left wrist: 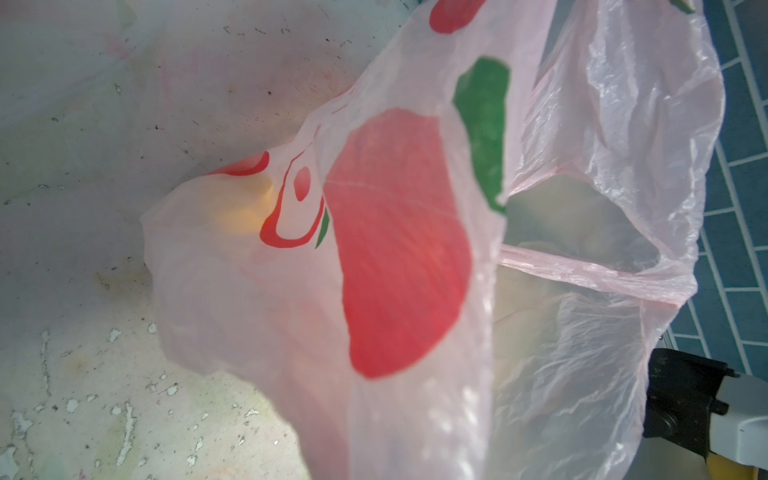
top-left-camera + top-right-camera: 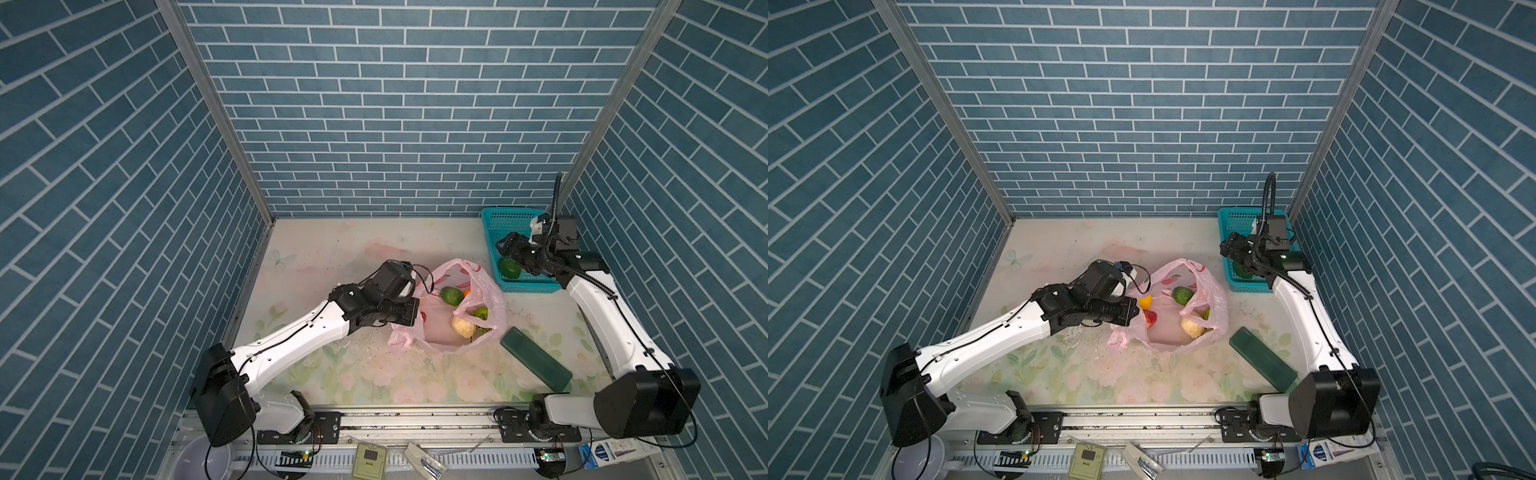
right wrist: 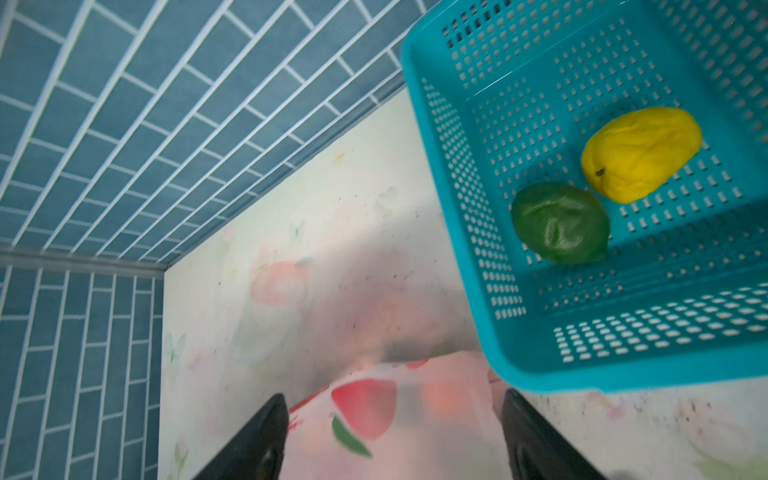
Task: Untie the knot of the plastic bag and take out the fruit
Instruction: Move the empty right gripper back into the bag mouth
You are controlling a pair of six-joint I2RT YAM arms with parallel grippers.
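- The right gripper (image 2: pixel 508 246) hangs over the teal basket (image 2: pixel 490 232) with its fingers (image 3: pixel 266 432) spread wide and nothing between them.
- From those fingers the plastic bag (image 2: pixel 494 303) lies toward the table's middle and nearer the robot. Its open mouth faces up, so the reach runs diagonally back from the basket.
- The left gripper (image 2: pixel 415 316) is closed at the bag's left rim. It seems to pinch the film and hold that side up, though the jaws themselves are hidden.
- One handle loop (image 2: pixel 400 338) droops loose below it, with no tie across the mouth.
- Inside the bag, the dark green fruit (image 2: pixel 452 296) sits on the far side, closest to the free right arm.
- The cream-white fruit (image 2: pixel 464 327) and the light green fruit (image 2: pixel 482 312) lie nearer the robot, partly under a fold of film.
- A yellow fruit (image 2: pixel 1145 302) and a red fruit (image 2: pixel 1151 319) sit close to the left gripper, awkward for the right arm.
- The basket holds a yellow piece (image 3: pixel 640 153) and a dark green piece (image 3: pixel 561 224), touching.
- In the way are the basket's near wall and the bag's raised right rim. A dark green block (image 2: pixel 536 359) lies aside on the table (image 2: pixel 332 249).
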